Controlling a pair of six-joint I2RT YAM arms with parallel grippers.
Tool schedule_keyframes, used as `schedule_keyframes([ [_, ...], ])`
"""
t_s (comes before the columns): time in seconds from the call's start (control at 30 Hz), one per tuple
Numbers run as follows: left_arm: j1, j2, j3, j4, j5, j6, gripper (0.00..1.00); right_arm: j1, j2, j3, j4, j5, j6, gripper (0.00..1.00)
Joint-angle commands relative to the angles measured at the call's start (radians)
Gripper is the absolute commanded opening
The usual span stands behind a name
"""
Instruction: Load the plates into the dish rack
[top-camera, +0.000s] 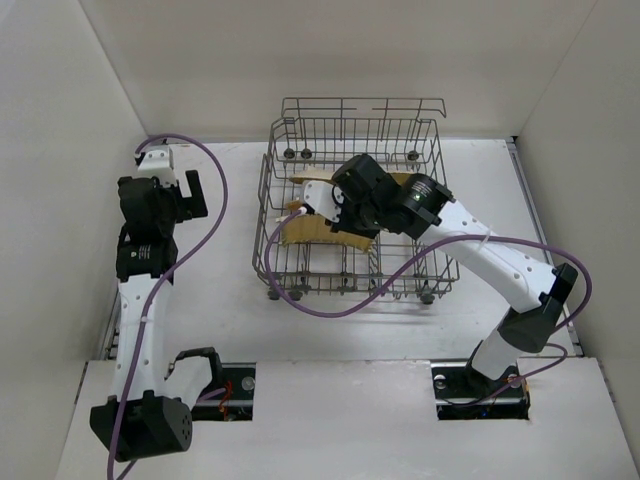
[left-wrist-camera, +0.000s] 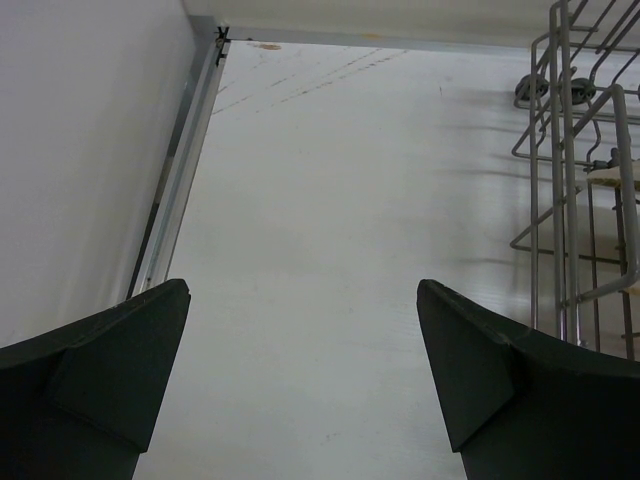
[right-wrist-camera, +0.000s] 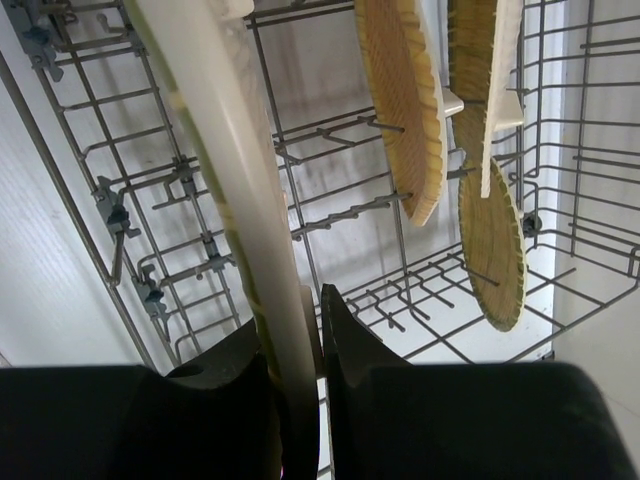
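so from the top camera the right arm sits right over the dish rack and covers most of the plates, can't count them there. right wrist view: the plate pinched in the right gripper runs off the top edge. left wrist view clips the rack at the right edge

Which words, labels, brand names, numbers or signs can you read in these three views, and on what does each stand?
No text can be read in any view.
The dish rack, the plates, the table, the left gripper and the right gripper show no legible word, number or sign.
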Motion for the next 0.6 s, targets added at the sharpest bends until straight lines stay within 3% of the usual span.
schedule_keyframes([
  [0.0, 0.009, 0.006, -0.006, 0.058, 0.006, 0.000, 1.00, 0.006, -0.011, 0.016, 0.124, 0.033, -0.011, 0.00],
  [0.57, 0.049, 0.052, -0.004, 0.100, 0.026, 0.005, 1.00, 0.009, 0.003, -0.085, 0.204, 0.046, -0.039, 0.00],
])
